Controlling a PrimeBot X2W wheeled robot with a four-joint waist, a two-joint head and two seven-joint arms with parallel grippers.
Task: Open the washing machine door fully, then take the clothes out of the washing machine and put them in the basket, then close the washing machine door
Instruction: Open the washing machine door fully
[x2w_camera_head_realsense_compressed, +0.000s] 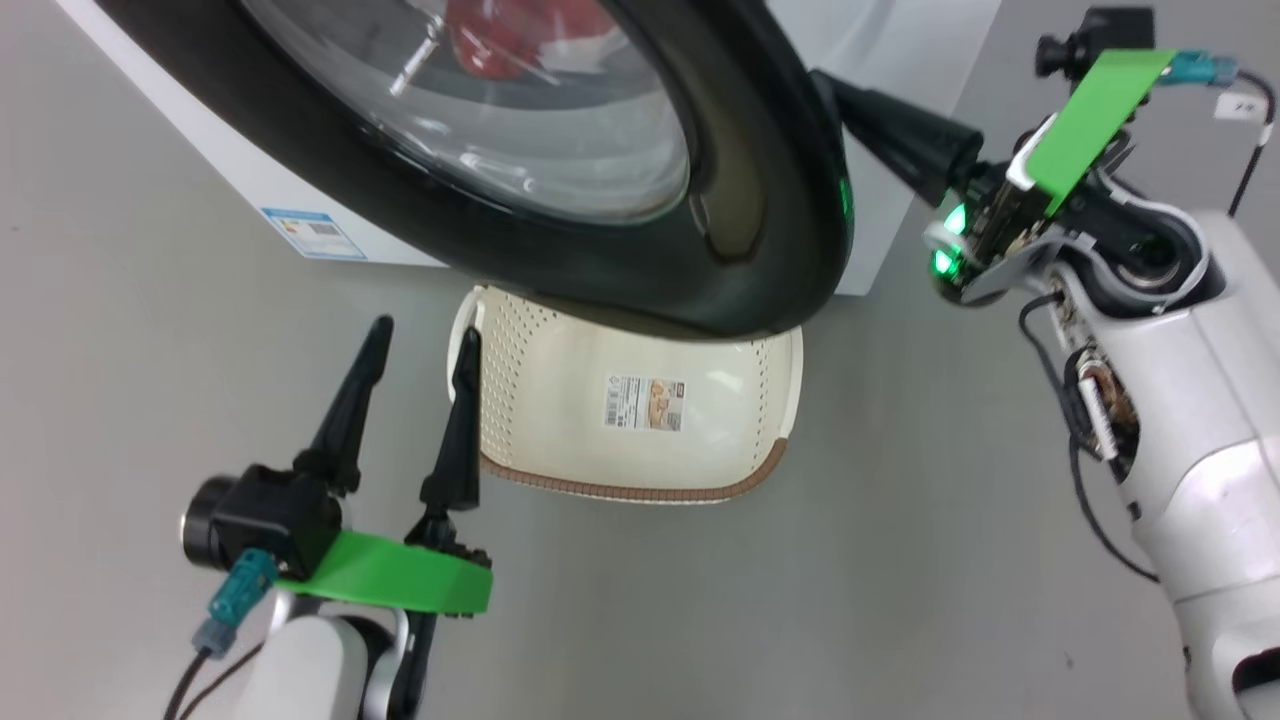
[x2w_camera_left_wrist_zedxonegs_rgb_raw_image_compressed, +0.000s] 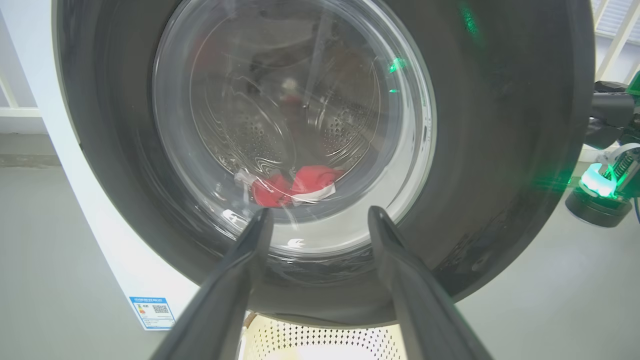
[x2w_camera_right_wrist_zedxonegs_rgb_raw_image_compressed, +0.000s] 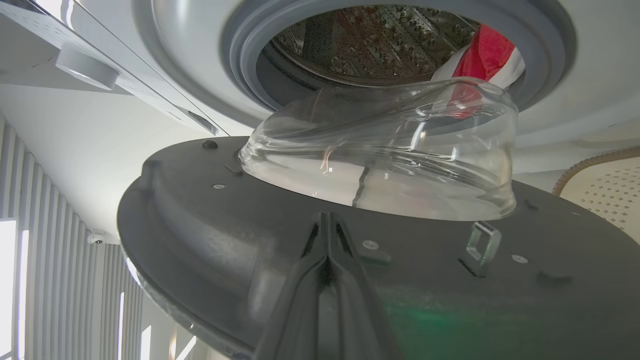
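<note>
The washing machine door (x2w_camera_head_realsense_compressed: 760, 200), black-rimmed with a glass bowl (x2w_camera_right_wrist_zedxonegs_rgb_raw_image_compressed: 390, 160), stands partly open from the white washing machine (x2w_camera_left_wrist_zedxonegs_rgb_raw_image_compressed: 115, 260). Red and white clothes (x2w_camera_right_wrist_zedxonegs_rgb_raw_image_compressed: 487, 55) lie in the steel drum, and the clothes (x2w_camera_left_wrist_zedxonegs_rgb_raw_image_compressed: 295, 185) also show through the glass. My right gripper (x2w_camera_right_wrist_zedxonegs_rgb_raw_image_compressed: 327, 220) is shut, its tips against the door's inner face; in the head view the right gripper (x2w_camera_head_realsense_compressed: 850, 100) reaches behind the door's edge. Lower left, my left gripper (x2w_camera_head_realsense_compressed: 424, 335) is open and empty, beside the cream basket (x2w_camera_head_realsense_compressed: 780, 400). The left gripper (x2w_camera_left_wrist_zedxonegs_rgb_raw_image_compressed: 320, 212) points at the door's front.
The basket sits on the grey floor under the door's lower rim, sticker (x2w_camera_head_realsense_compressed: 645, 402) on its bottom. A blue label (x2w_camera_head_realsense_compressed: 312, 232) marks the machine's lower corner. My right forearm (x2w_camera_head_realsense_compressed: 1190, 400) fills the right side. Bare floor lies left and right of the basket.
</note>
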